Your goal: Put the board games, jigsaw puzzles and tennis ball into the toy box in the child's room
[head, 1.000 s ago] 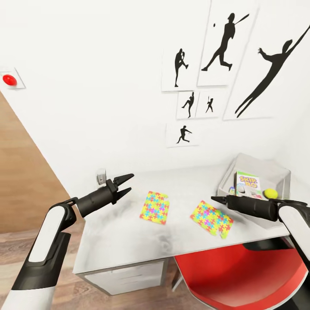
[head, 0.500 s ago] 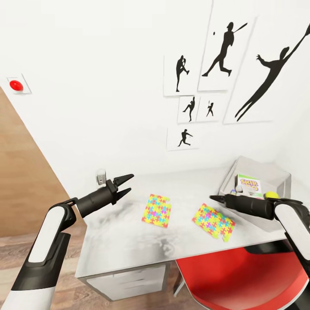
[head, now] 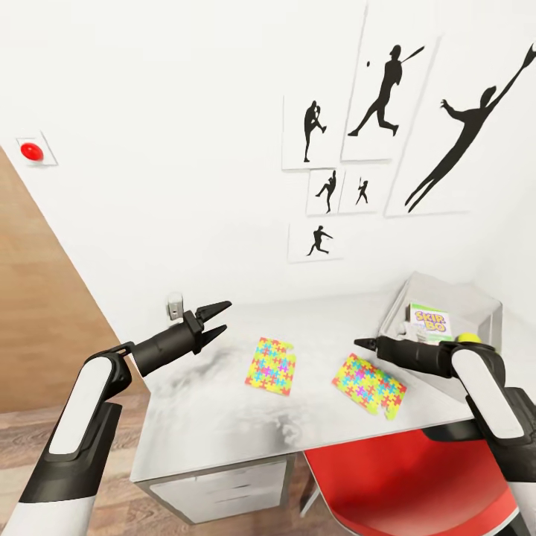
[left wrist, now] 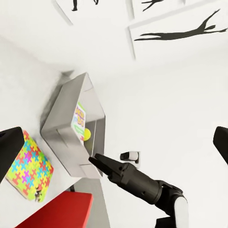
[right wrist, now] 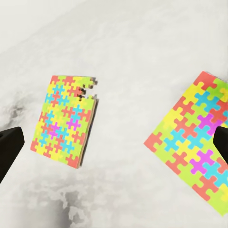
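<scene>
Over the last second the right gripper [head: 360, 343], fingers spread and empty, has crept leftward above the nearer multicoloured jigsaw puzzle square [head: 368, 385] at lower right, suggesting a pickup next, while the open left gripper [head: 216, 318] waits.

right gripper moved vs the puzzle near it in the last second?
Yes. The right gripper has shifted toward the table's middle; its tip now sits at the right-hand jigsaw puzzle's far-left corner.

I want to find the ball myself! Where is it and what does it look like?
Look at the grey desk under the baseball pictures, then at the grey bin at its right end. The ball sits inside, beside the Skip-Bo box. It is the only small, round, yellow-green thing; everything around it is flat.
</scene>
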{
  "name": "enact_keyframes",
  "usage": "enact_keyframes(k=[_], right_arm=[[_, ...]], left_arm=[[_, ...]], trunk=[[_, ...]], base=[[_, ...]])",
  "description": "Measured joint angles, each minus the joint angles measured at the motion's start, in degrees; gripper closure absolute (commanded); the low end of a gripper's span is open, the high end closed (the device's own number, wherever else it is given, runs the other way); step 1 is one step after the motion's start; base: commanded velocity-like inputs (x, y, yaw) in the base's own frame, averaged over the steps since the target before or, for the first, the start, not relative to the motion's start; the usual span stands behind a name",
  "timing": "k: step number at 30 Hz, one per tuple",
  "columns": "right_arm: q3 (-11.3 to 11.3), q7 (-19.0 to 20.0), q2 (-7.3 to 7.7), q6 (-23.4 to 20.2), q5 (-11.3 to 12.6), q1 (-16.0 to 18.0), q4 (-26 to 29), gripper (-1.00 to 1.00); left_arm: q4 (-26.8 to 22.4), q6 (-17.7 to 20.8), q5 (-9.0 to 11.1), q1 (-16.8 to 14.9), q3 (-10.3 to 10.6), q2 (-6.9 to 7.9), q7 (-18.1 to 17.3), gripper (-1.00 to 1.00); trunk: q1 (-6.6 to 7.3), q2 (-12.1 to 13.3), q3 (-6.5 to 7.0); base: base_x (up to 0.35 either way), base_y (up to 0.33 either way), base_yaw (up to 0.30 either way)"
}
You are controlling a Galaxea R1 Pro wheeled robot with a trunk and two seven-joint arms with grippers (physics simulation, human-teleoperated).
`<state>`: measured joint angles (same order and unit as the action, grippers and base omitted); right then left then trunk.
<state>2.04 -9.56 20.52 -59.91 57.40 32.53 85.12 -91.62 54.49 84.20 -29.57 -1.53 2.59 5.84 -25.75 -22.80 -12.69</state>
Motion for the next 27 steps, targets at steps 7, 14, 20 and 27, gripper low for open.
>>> enact_keyframes(k=[7, 14, 20, 27], right_arm=[[0.2, -0.5, -0.42, 0.0, -0.1, 0.0, -0.3, -1.0], [3.5, -1.1, -0.71, 0.0, -0.1, 0.3, -0.4, -1.0], [6.3, -1.2, -0.83, 0.0, -0.1, 0.5, -0.5, -1.0], [7.1, -1.1, -0.83, 0.0, -0.1, 0.6, -1.1, -1.0]], left_arm=[[0.0, 0.0, 0.0, 0.0, 0.0, 0.03, 0.0, -1.0], [0.0, 0.0, 0.0, 0.0, 0.0, 0.04, -0.1, -1.0], [-0.1, 0.0, 0.0, 0.0, -0.1, 0.04, -0.2, -1.0], [-0.3, 0.0, 0.0, 0.0, -0.1, 0.05, -0.2, -1.0]], trunk=[[0.0, 0.0, 0.03], [0.0, 0.0, 0.04], [0.0, 0.0, 0.04], [0.0, 0.0, 0.0]], base=[[0.0, 0.022, 0.0], [0.0, 0.198, 0.0], [0.0, 0.255, 0.0], [0.0, 0.128, 0.0]])
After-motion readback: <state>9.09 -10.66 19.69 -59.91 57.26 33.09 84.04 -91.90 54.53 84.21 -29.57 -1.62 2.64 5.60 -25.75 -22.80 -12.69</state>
